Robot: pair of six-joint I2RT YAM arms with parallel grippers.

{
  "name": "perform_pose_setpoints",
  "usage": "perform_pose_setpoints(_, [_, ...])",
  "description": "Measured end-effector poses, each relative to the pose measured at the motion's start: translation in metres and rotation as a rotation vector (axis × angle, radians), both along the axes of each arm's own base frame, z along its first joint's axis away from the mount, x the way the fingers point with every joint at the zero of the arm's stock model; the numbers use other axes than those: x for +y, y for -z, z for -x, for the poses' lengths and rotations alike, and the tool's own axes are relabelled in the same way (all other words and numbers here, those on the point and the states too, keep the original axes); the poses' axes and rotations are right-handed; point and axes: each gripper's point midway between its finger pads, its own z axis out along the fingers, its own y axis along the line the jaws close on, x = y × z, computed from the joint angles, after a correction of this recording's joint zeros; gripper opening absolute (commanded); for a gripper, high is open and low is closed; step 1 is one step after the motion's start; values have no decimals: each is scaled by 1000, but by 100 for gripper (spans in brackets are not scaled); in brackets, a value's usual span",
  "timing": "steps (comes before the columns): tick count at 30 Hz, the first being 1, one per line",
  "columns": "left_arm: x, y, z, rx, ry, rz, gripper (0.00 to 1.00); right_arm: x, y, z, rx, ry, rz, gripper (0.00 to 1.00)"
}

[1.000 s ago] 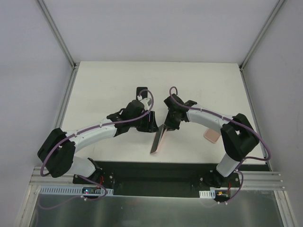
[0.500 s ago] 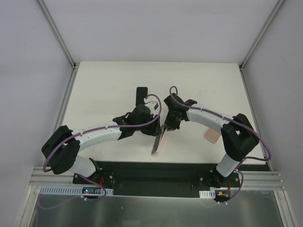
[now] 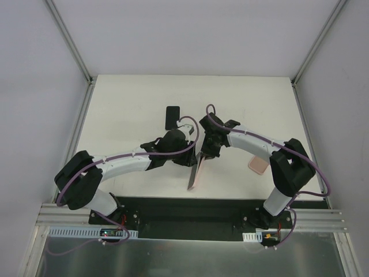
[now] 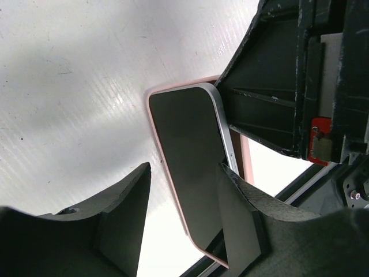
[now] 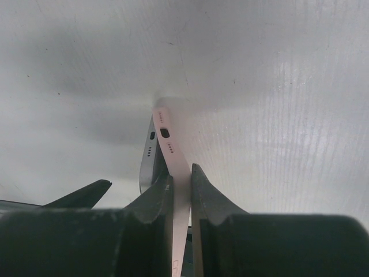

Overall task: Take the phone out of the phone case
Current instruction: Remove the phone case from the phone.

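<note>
The phone in its pink case (image 3: 195, 172) stands on edge, tilted, near the table's front middle. My right gripper (image 3: 204, 153) is shut on the pink case wall (image 5: 167, 138). In the right wrist view the phone's silver edge (image 5: 147, 153) stands apart from the case at the port end. My left gripper (image 3: 189, 158) is open, its fingers (image 4: 124, 213) on either side of the phone's dark screen (image 4: 190, 156). Its right finger lies close against the screen side; I cannot tell if it touches.
A black phone-shaped slab (image 3: 172, 117) lies flat behind the left gripper. A second pink case-like piece (image 3: 258, 165) lies on the table at the right, beside the right arm. The black base plate (image 3: 190, 209) borders the table's near edge.
My left gripper has moved only slightly right, close by the held phone. The right gripper and the phone have shifted only slightly.
</note>
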Motion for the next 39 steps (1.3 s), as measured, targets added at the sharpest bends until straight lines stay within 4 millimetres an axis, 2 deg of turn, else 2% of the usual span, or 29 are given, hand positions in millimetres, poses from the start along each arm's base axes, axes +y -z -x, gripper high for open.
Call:
perform_pose_setpoints(11, [5, -18, -1, -52, -25, 45, 46, 8, -16, 0, 5, -71, 30, 1])
perform_pose_setpoints(18, [26, -28, 9, -87, -100, 109, 48, 28, -14, -6, 17, -108, 35, 2])
perform_pose_setpoints(21, [33, -30, 10, -95, -130, 125, 48, 27, -12, -4, 18, -115, 51, 1])
perform_pose_setpoints(25, [37, -24, 12, -77, -159, 123, 49, 13, -9, -3, 15, -111, 123, 1])
perform_pose_setpoints(30, [39, -21, 12, -61, -179, 124, 49, -21, -12, -4, -20, -113, 273, 1])
perform_pose_setpoints(35, [39, -14, 12, -34, -188, 116, 49, -58, -28, -6, -47, -138, 456, 1])
perform_pose_setpoints(39, [39, -6, 12, -4, -196, 105, 49, -65, -43, -19, -77, -154, 543, 1])
